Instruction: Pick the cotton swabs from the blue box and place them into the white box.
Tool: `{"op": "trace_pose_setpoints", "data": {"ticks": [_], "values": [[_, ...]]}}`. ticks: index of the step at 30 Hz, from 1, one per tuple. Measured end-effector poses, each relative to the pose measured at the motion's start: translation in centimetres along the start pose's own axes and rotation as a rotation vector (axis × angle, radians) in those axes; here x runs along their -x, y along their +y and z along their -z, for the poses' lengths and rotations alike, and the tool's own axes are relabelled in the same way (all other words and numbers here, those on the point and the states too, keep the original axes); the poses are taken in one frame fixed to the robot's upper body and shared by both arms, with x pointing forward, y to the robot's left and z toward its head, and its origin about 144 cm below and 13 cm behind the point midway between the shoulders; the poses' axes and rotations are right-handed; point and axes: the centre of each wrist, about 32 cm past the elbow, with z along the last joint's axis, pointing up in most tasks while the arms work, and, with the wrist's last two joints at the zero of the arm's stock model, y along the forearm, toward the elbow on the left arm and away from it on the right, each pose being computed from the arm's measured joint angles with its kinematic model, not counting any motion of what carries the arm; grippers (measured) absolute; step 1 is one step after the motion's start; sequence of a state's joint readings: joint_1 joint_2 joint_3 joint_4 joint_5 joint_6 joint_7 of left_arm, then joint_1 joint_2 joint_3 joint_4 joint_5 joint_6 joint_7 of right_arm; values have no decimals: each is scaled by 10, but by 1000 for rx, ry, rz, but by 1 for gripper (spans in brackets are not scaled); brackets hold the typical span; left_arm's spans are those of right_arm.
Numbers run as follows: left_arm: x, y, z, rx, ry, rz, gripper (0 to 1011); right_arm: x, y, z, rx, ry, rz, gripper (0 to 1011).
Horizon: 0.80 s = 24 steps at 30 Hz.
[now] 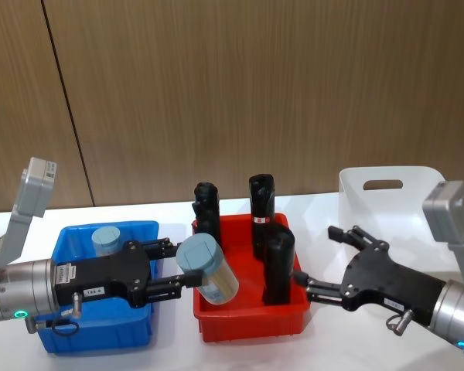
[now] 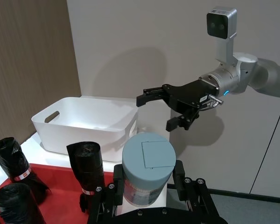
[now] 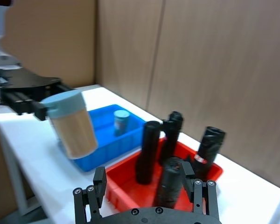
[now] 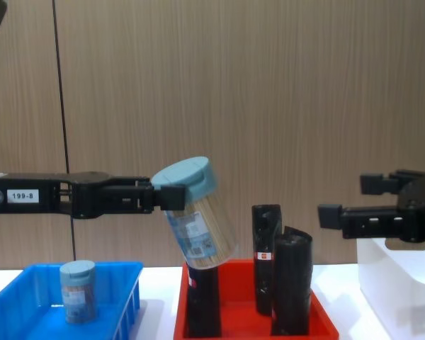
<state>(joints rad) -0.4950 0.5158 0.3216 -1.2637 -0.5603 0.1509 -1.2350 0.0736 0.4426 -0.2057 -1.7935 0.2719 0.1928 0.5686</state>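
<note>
Over the left edge of the red tray, the left gripper is clamped just below the lid of a jar of cotton swabs. It holds the jar tilted and high, apparently to pass above the tall black packs that stand between the blue box and the white box. A second jar stands upright in the blue box. Near the white box, the right gripper hangs with its fingers spread wide toward the raised jar. It looks poised to receive it, since the white box lies on that arm's side.
</note>
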Motion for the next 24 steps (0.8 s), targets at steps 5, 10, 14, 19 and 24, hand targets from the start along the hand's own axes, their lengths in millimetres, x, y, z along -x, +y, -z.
{"op": "trace_pose_setpoints", "data": {"ticks": [5, 10, 14, 19, 24], "values": [[0, 0, 0, 0, 0, 0, 639, -6, 4, -5, 11, 3, -76, 1002], [0, 0, 0, 0, 0, 0, 639, -11, 12, -12, 24, 1, -153, 1002], [0, 0, 0, 0, 0, 0, 639, -14, 19, -16, 34, -1, -205, 1002], [0, 0, 0, 0, 0, 0, 639, -15, 29, -21, 42, -4, -251, 1002], [0, 0, 0, 0, 0, 0, 639, -15, 37, -24, 47, -8, -280, 1002]]}}
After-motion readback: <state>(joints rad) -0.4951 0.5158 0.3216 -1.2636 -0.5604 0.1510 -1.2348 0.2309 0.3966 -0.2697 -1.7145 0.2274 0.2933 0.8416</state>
